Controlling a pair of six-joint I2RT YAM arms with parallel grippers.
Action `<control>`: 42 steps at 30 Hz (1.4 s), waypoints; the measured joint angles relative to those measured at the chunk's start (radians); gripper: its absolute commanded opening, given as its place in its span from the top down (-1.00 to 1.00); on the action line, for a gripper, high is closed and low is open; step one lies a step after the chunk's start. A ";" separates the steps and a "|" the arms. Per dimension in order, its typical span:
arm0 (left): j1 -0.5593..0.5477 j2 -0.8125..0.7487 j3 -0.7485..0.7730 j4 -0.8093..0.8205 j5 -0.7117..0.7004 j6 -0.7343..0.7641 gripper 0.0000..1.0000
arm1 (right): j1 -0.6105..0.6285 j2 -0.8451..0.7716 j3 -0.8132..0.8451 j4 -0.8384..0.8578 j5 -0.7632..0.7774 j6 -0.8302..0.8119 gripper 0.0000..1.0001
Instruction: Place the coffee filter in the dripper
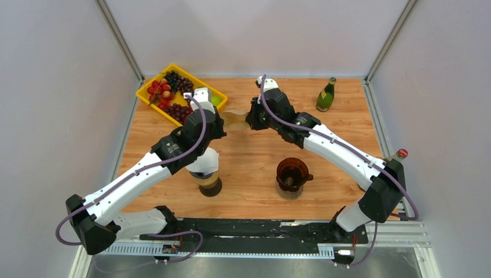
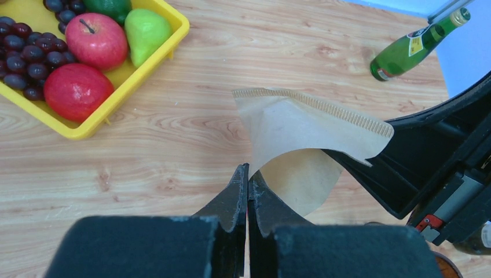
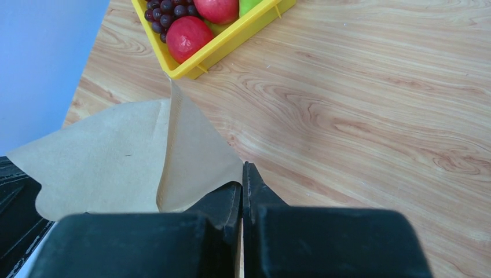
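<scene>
The brown paper coffee filter (image 1: 235, 120) hangs in the air between my two grippers, above the back middle of the table. My left gripper (image 1: 223, 125) is shut on one edge of the filter (image 2: 289, 124), with the jaws pinched together on the paper. My right gripper (image 1: 250, 120) is shut on the opposite edge of the filter (image 3: 116, 156). The two layers of the filter are pulled slightly apart. The brown see-through dripper (image 1: 291, 174) stands on the table nearer the front, apart from both grippers.
A yellow tray (image 1: 151, 103) with apples, grapes and a pear sits at the back left. A green bottle (image 1: 325, 95) stands at the back right. A red-capped bottle (image 1: 400, 154) is at the right edge. A white-and-dark container (image 1: 206, 171) stands under my left arm.
</scene>
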 measured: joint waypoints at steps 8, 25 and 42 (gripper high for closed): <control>0.000 -0.002 0.000 -0.005 0.008 0.001 0.18 | 0.000 -0.013 0.000 -0.011 -0.011 -0.016 1.00; 0.000 -0.119 -0.098 0.177 0.452 0.141 -1.00 | -0.046 -0.096 0.132 -0.474 -0.025 -0.056 1.00; 0.000 -0.108 -0.108 0.214 0.573 0.145 -1.00 | -0.069 -0.334 0.172 -0.933 -0.306 -0.048 1.00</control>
